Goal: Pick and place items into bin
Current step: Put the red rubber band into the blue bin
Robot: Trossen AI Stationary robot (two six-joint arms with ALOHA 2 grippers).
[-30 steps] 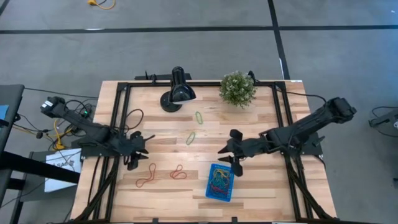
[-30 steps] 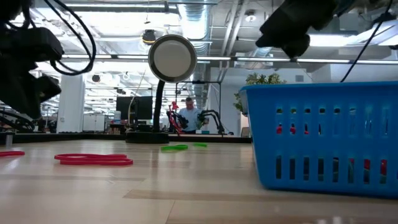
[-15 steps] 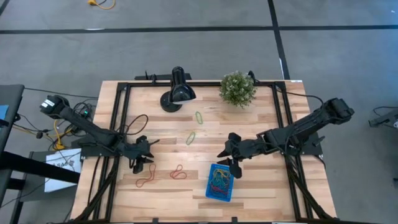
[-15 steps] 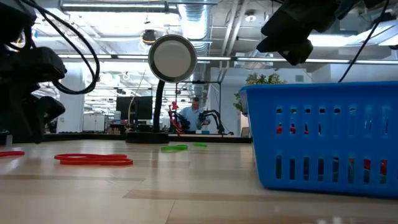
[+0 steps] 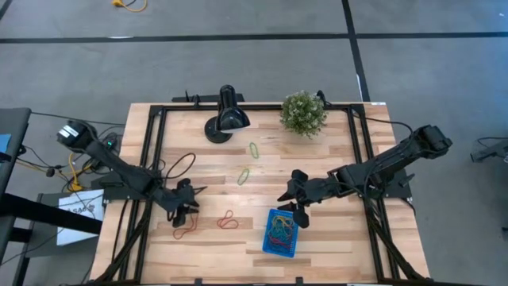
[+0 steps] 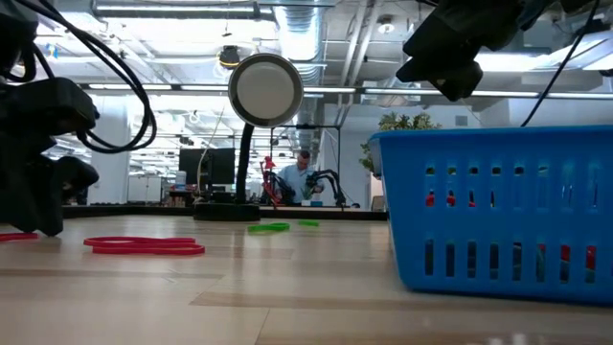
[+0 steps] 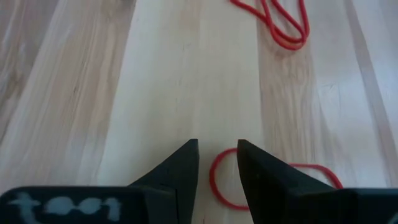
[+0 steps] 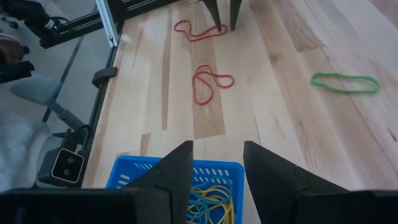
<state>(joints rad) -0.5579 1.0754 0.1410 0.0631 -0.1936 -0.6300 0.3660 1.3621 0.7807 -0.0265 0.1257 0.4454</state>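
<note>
My two arms were black, made of long thin parts. Each ended in a pincer with two flat, pointed black fingers point(image 7: 180, 171). Thin black cables point(image 5: 181, 165) looped off my left arm.

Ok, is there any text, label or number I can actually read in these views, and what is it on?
Nothing can be read for certain.
Pale marks on the left gripper body in the left wrist view: blurred, not readable.
White sheet beside the table in the high view: dark print, too small to read.
Blue bin, lamp and plant: no lettering visible.
</note>
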